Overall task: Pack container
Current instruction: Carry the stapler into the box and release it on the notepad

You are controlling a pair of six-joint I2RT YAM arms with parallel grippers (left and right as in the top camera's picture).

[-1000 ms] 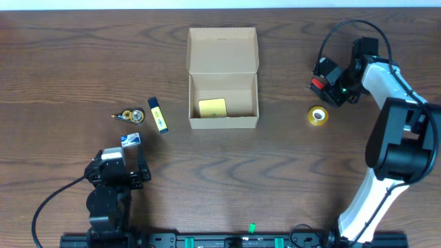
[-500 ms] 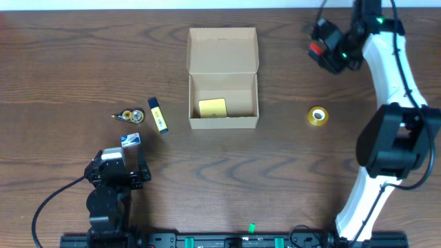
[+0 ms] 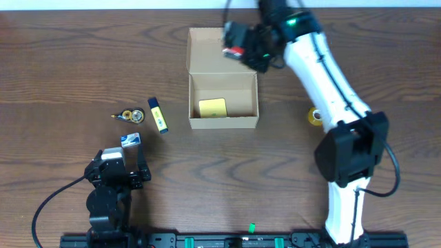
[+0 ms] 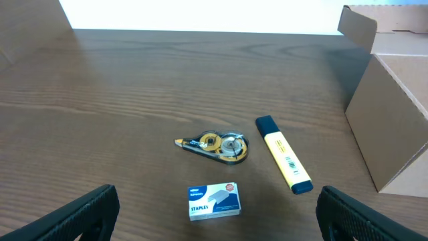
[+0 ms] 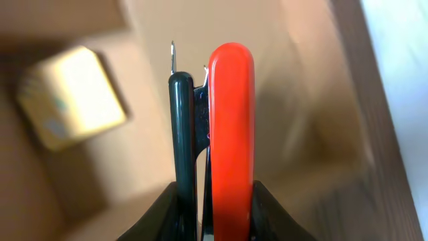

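Within the last second the right gripper [image 3: 238,47], jaws clamped on a red-and-black tool [image 5: 224,120], has swung from the worktop's right side to above the open container [image 3: 224,122] at centre rear, so release is judged next; the left gripper [image 3: 118,164] rests with jaws spread and empty.

The right tool [image 3: 233,43] grips a red object [image 5: 231,134]; the left tool [image 4: 217,202] gapes.

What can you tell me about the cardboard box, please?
The cardboard box is plain tan corrugated board, rectangular, resting on the wooden table. Its hinged flap lid is open, swung to the far side. A yellow pad lies inside, near left. The right gripper, shut on a red-and-black tool, hangs over the flap.
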